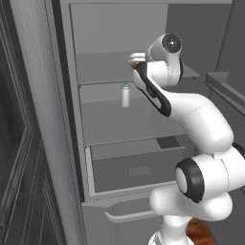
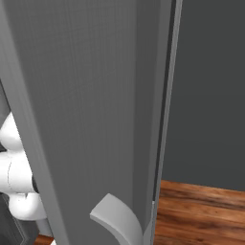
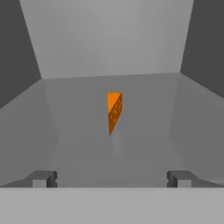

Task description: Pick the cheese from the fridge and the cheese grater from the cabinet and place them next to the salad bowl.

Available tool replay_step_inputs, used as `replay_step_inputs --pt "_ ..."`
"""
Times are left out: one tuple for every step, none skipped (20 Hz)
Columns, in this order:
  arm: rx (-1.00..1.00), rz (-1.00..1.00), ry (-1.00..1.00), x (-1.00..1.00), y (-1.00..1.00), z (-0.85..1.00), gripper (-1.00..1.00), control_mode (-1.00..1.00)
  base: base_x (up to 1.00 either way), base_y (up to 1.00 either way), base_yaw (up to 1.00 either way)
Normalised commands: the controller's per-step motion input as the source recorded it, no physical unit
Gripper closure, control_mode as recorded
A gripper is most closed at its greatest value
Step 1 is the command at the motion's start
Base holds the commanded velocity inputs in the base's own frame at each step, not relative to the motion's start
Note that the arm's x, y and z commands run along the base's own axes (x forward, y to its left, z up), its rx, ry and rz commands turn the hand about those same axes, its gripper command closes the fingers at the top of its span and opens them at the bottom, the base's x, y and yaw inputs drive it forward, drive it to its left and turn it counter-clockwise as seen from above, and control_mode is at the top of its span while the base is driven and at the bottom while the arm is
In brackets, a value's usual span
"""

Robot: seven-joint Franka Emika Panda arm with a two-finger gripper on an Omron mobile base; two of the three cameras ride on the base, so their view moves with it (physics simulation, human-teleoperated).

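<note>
The cheese point(image 3: 113, 113) is a small bright orange wedge standing on a pale grey fridge shelf point(image 3: 144, 148), straight ahead of my gripper point(image 3: 112, 179). The fingertips point(image 3: 43, 178) are spread wide with nothing between them, and the wedge lies a short way beyond them. From the left base view, the arm reaches into the open fridge point(image 1: 72, 119) at the upper shelf, where the gripper point(image 1: 137, 59) sits next to a speck of orange cheese point(image 1: 132, 66). The grater, cabinet and salad bowl are out of view.
A small pale bottle point(image 1: 125, 95) stands on the shelf below the gripper. A drawer point(image 1: 139, 168) sits at the fridge's bottom. The open fridge door point(image 2: 86, 110) with its curved handle point(image 2: 117, 218) stands close on the right, wooden floor point(image 2: 201, 210) beyond it.
</note>
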Motion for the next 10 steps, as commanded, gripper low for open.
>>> replay_step_inputs --pt "0.02 0.0 -0.02 0.33 -0.01 0.03 -1.0 -1.0 0.0 0.0 0.0" --pt "0.03 0.0 0.0 0.38 0.0 0.05 -1.0 -1.0 0.0 0.0 0.0" --pt "0.03 0.0 0.0 0.4 -0.03 0.09 -1.0 -1.0 0.0 0.0 0.0" --pt "0.03 0.0 0.0 0.39 -0.04 0.15 -1.0 -1.0 0.0 0.0 0.0" --pt "0.03 0.0 0.0 0.35 -0.03 0.2 -1.0 -1.0 0.0 0.0 0.0" --pt "0.04 0.0 0.0 0.38 -0.02 0.21 -1.0 -1.0 0.0 0.0 0.0" --pt "0.04 0.0 0.01 0.38 -0.03 0.21 -1.0 -1.0 0.0 0.0 0.0" --pt "0.04 0.0 0.03 0.38 -0.03 0.19 -1.0 -1.0 0.0 0.0 0.0" --pt "0.04 0.0 0.02 0.38 -0.04 0.18 -1.0 -1.0 0.0 0.0 0.0" --pt "0.04 0.0 0.0 0.39 -0.04 0.12 -1.0 -1.0 0.0 0.0 0.0"
